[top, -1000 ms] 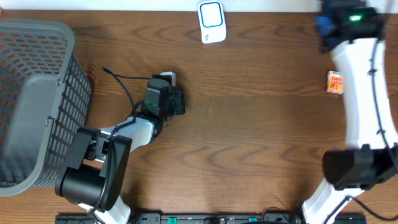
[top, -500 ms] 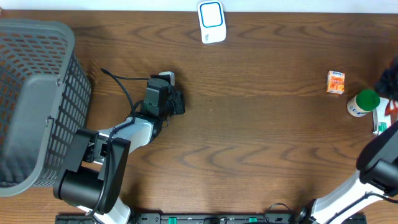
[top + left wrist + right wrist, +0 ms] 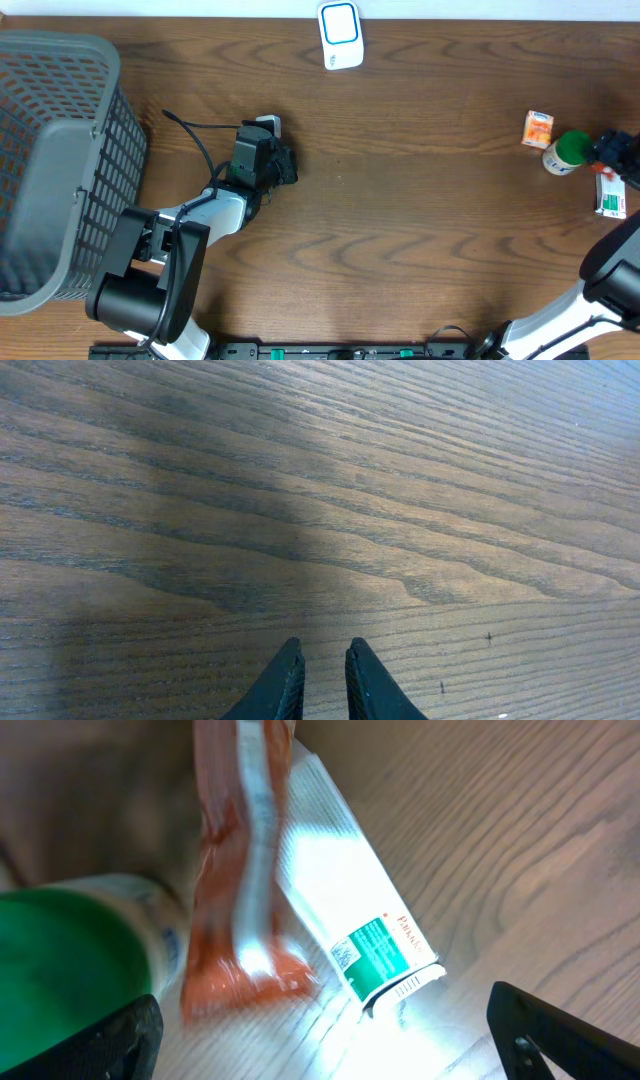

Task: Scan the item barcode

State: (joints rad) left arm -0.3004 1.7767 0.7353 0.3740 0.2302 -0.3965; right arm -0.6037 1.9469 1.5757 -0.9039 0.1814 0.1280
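Two grippers: left gripper (image 3: 320,682) is sitting almost closed, empty, above the table (image 3: 300,480); right gripper (image 3: 325,1015) is hanging wide open, holding nothing, over the green-capped bottle (image 3: 70,950), orange packet (image 3: 240,870) and white box (image 3: 340,890) lying close together.

Table (image 3: 400,230): mid-brown, and we note darker wavy grain across it. Basket (image 3: 60,150): grey, walls in an open grid pattern. Scanner (image 3: 340,35): white, with a blue-rimmed panel. Small box (image 3: 538,128): orange. Bottle (image 3: 566,153): white with a green cap. Carton (image 3: 340,890): white, with a green label and fine dark print. Packet (image 3: 235,920): orange, and we record a pale stripe along it. Left arm (image 3: 215,212): white and black.
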